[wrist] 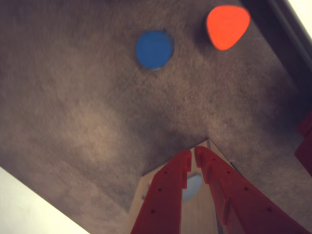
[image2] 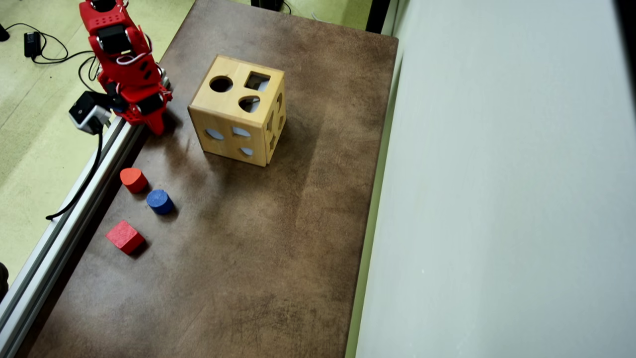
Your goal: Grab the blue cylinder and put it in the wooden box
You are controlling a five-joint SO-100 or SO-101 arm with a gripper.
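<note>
Well apart from the gripper [image2: 158, 130] lies the blue cylinder [image2: 159, 201]

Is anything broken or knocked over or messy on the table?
No, nothing looks broken or spilled. The wooden box sits flat, only turned a bit against the table's edges. The blue cylinder, the red rounded block and the red cube stand apart near the rail. The gripper is empty.
</note>
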